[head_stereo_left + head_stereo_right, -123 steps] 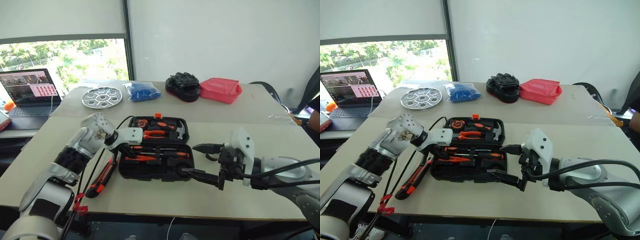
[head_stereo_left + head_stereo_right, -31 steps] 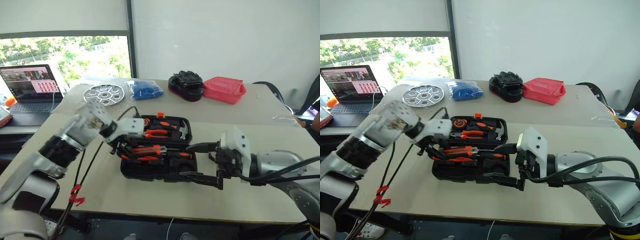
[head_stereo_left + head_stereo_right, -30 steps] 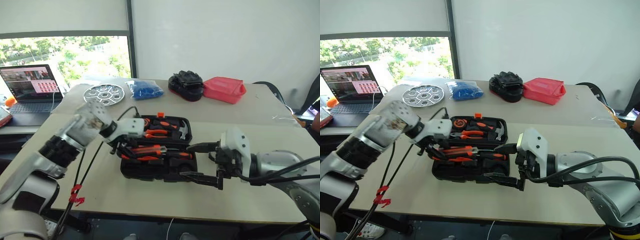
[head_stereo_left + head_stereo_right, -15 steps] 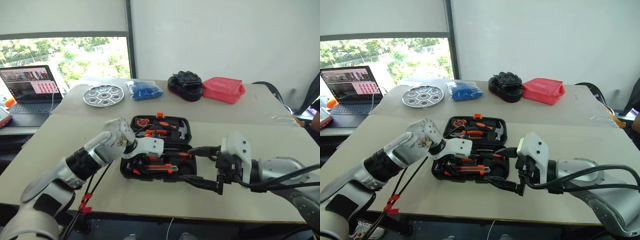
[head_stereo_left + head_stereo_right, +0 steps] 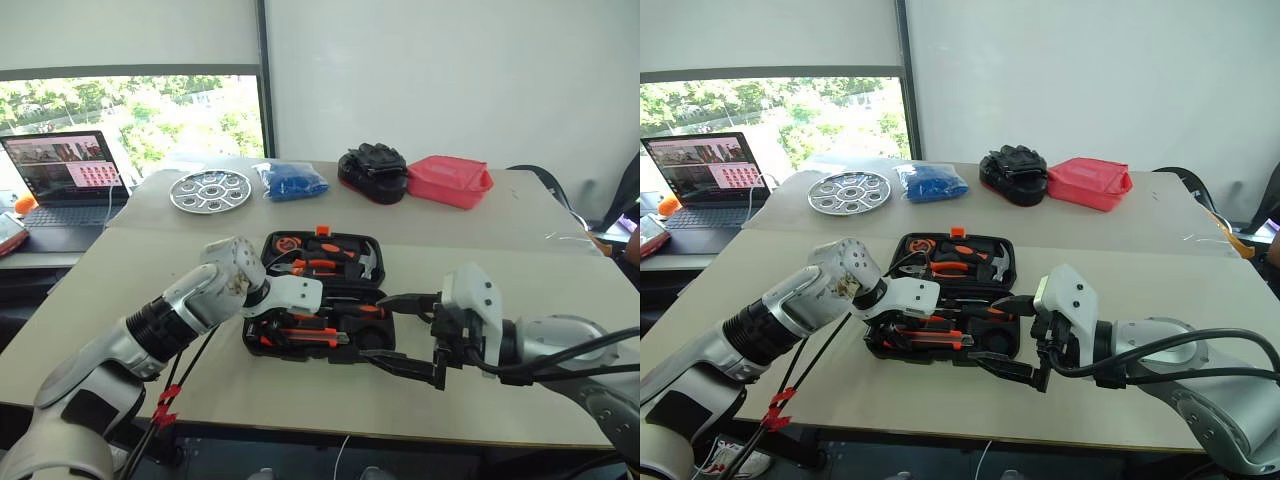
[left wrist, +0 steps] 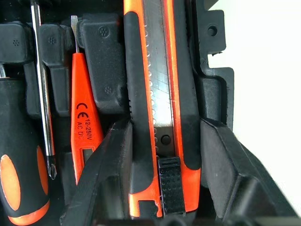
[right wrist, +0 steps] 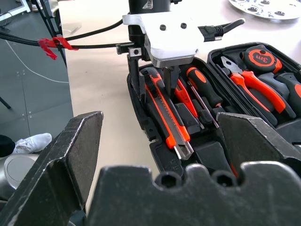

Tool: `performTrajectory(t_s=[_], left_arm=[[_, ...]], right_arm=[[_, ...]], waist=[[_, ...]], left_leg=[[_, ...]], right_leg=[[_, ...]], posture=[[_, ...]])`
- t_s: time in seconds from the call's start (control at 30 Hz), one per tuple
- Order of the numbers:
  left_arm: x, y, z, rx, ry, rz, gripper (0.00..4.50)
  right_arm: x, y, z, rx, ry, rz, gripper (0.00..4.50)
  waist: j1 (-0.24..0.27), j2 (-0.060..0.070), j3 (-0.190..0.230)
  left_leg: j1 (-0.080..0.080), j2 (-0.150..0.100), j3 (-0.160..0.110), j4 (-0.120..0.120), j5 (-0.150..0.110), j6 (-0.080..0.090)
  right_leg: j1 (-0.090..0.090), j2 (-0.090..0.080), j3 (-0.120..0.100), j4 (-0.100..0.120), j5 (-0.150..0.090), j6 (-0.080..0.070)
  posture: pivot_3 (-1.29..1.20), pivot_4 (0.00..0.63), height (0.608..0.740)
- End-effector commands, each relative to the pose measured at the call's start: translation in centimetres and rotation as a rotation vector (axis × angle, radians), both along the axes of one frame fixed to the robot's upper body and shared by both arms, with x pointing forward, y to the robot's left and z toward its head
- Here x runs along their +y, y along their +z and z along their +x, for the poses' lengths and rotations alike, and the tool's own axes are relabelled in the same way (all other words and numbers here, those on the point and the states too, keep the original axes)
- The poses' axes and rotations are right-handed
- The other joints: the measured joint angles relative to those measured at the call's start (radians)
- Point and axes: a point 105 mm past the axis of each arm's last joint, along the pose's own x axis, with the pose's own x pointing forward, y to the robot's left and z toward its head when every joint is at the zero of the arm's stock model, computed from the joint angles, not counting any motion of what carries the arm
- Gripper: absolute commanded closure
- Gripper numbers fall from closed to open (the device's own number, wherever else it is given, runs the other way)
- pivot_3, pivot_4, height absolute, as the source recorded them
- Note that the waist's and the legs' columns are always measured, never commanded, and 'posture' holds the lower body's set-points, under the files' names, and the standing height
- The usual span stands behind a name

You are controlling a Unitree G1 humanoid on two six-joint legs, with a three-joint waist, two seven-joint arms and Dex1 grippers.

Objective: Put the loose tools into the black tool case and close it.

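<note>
While the black tool case lies open at the table's middle, lid back, the left gripper points down over its front half, fingers set either side of the utility knife. The knife sits in its moulded slot along the case's front edge; fingers are closed against its sides, gripping it. Beside it: slim orange tool & a screwdriver, both seated. Pliers & tape measure fill the lid half. Right gripper hovers wide open, holding nothing, just off the case's right end. Laptop, metal tray, blue bag, red container sit at the far side.
</note>
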Motion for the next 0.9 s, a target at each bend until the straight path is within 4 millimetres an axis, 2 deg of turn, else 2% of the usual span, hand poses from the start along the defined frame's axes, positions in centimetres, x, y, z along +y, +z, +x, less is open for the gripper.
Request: performTrajectory(t_s=[0.03,0.1,0.23,0.33,0.4,0.43,0.6,0.77,0.9], left_arm=[[-0.3,0.5,-0.8,0.045,-0.020,-0.031,0.69],[-0.4,1.9,-1.0,0.067,-0.015,-0.073,0.01],[-0.7,4.4,-0.5,0.068,0.010,-0.155,0.01],[-0.7,5.4,0.0,0.052,0.017,-0.188,0.01],[-0.4,5.3,0.8,0.020,0.012,-0.183,0.55],[-0.5,5.2,1.2,0.008,0.019,-0.187,0.67],[-0.4,4.0,1.7,-0.019,-0.008,-0.160,2.59],[0.0,3.0,1.1,0.006,-0.026,-0.139,4.41],[0.3,2.3,0.5,0.020,-0.045,-0.122,4.47]], right_arm=[[0.2,0.7,-0.3,-0.044,0.021,-0.005,0.00],[0.3,0.6,-0.3,-0.043,0.026,-0.004,0.00],[0.3,0.6,-0.2,-0.044,0.026,-0.003,0.00],[0.3,0.6,-0.1,-0.045,0.026,-0.003,0.00],[0.3,0.6,-0.1,-0.045,0.026,-0.003,0.00],[0.3,0.5,-0.1,-0.046,0.026,-0.004,0.00],[0.3,0.6,-0.1,-0.048,0.028,-0.008,0.00],[0.2,0.6,-0.2,-0.049,0.024,-0.016,0.00],[0.1,0.5,-0.3,-0.046,0.020,-0.018,0.00]], waist=[[-0.002,0.000,0.000],[-0.004,0.000,0.000],[-0.002,0.000,0.000],[0.000,0.000,0.000],[0.000,0.000,0.000],[0.000,0.000,0.000],[0.000,0.000,0.000],[-0.002,0.000,0.000],[-0.001,0.000,0.000]], left_leg=[[0.000,0.000,0.000,0.000,0.000,0.000],[0.000,0.000,0.000,0.000,0.000,0.000],[-0.001,0.000,0.000,0.000,0.000,0.000],[-0.001,0.000,0.000,0.001,0.000,0.000],[-0.001,0.000,0.000,0.001,0.000,0.000],[-0.001,0.000,0.000,0.001,0.000,0.000],[-0.001,0.000,0.000,0.001,0.000,0.000],[-0.001,0.000,0.000,0.000,0.000,0.000],[-0.001,0.000,0.000,0.000,0.000,0.000]], right_leg=[[0.000,0.000,0.000,0.000,0.000,0.000],[-0.001,0.000,0.000,0.000,0.000,0.000],[-0.001,0.000,0.000,0.000,0.000,0.000],[-0.001,0.000,0.000,0.000,0.000,0.000],[-0.001,0.000,0.000,0.000,0.000,0.000],[-0.001,0.000,0.000,0.000,0.000,0.000],[-0.001,0.000,0.000,0.000,0.000,0.000],[-0.001,0.000,0.000,0.000,0.000,0.000],[-0.001,0.000,0.000,0.000,0.000,0.000]], posture=[[0.00,0.150,0.740],[0.00,0.150,0.740],[0.00,0.150,0.740],[0.00,0.150,0.740],[0.00,0.150,0.740],[0.00,0.150,0.740],[0.00,0.150,0.740],[0.00,0.150,0.740],[0.00,0.150,0.740]])
